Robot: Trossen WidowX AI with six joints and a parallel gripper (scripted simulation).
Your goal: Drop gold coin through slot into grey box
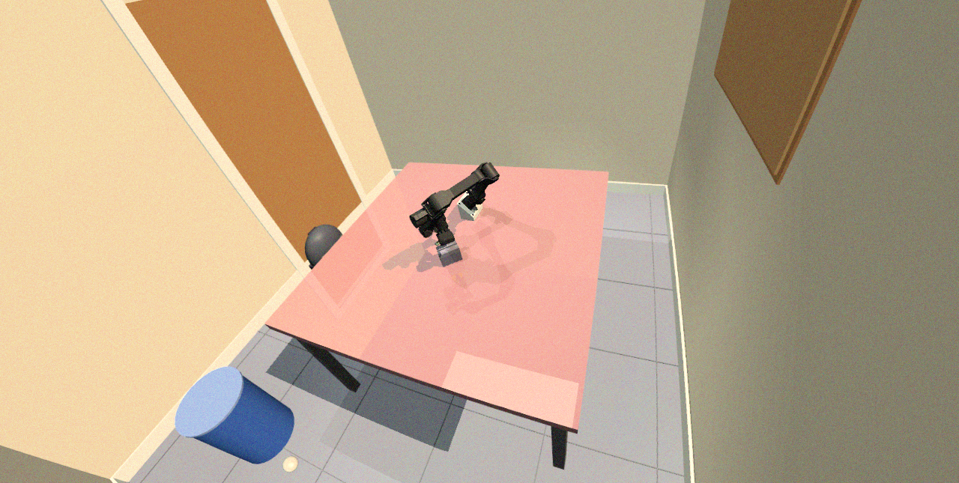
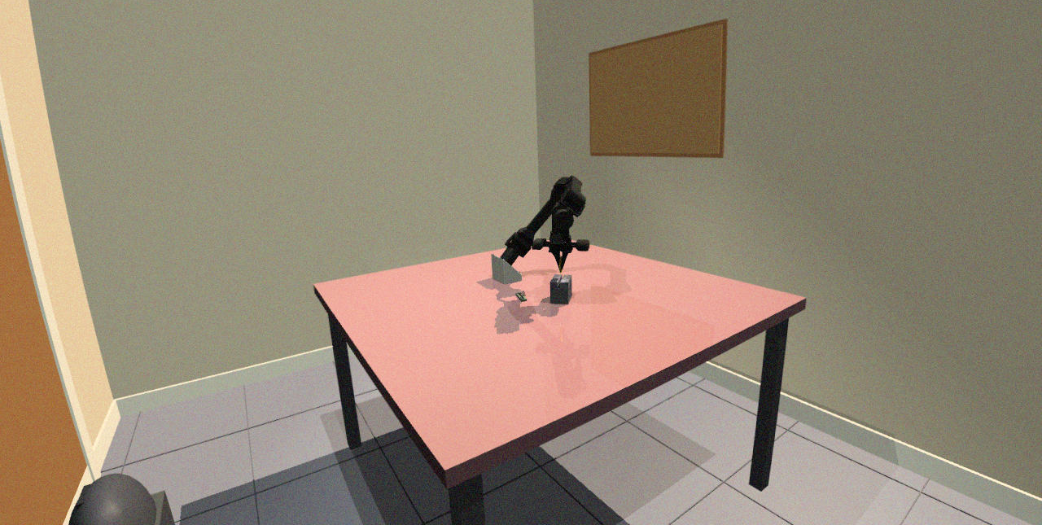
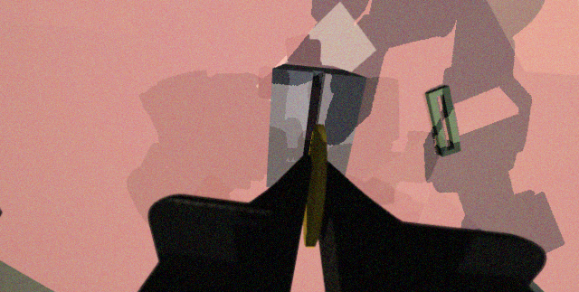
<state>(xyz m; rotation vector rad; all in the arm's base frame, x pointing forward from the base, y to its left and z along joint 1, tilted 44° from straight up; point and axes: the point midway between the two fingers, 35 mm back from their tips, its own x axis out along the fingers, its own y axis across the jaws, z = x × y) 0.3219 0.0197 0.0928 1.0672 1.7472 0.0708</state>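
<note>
My gripper (image 3: 317,165) (image 2: 561,268) is shut on the gold coin (image 3: 318,147), which stands on edge between the fingertips. The grey box (image 3: 348,102) (image 2: 560,292) (image 1: 449,256) is under the coin and fingers. Its dark slot (image 3: 314,102) runs away from me in the wrist view, nearly in line with the coin, which is slightly right of it and tilted a little. The near part of the box is hidden by the fingers. In the exterior view the fingertips are just above the lid. The green holder (image 3: 455,140) (image 2: 521,296) is empty, to the right of the box in the wrist view.
The pink table (image 1: 523,332) (image 2: 466,383) carries the arm, whose pale base mount (image 2: 502,270) stands behind the holder in the exterior view. Arm shadows cross the table. A blue cylinder (image 1: 261,423) and a dark round object (image 1: 323,242) are off the table.
</note>
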